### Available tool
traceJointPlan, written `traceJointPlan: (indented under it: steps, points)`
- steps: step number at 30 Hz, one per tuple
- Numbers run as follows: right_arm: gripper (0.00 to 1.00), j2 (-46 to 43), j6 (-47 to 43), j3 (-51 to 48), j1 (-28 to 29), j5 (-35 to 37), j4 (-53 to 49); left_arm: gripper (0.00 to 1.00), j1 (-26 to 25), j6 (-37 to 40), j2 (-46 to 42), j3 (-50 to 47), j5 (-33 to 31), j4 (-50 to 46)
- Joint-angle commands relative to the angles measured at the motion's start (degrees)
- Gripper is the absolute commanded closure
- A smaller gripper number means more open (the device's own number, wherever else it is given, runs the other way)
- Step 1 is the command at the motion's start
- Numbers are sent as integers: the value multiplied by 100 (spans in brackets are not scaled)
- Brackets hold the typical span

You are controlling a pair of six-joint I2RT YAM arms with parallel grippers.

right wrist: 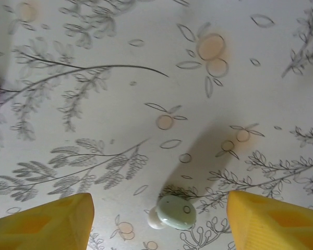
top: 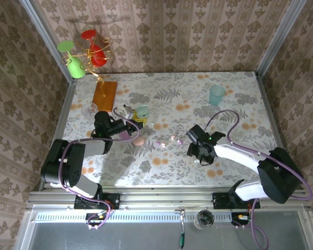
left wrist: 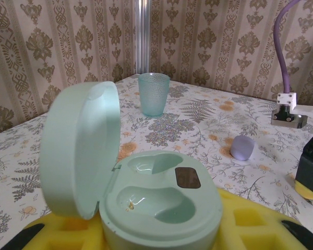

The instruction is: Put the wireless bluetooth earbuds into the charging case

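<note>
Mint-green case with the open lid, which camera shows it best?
The left wrist view: the open mint-green plastic charging case sits close between yellow fingers, both wells empty. The top view shows the case tiny.

Walls (top: 198, 31) on three sides, beige-brown striped damask wallpaper. Aluminium corner posts (top: 275, 34) either side of back wall. Surface (top: 250, 104) under pale floral cloth: grey ferns, orange blossoms. Metal rail (top: 161, 197) along near edge. Lighting bright, lighter strip on cloth near the rail.
</note>
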Motion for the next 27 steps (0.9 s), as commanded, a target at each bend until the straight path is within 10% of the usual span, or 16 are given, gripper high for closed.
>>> traceJointPlan:
  steps: [1,27]
  points:
    - [29,93,397,-152,-58,-313,134,66,35,68,-136,151,90,-64]
    - [49,380,554,172,-72,-619,230,66,39,75,-335,73,48,-183]
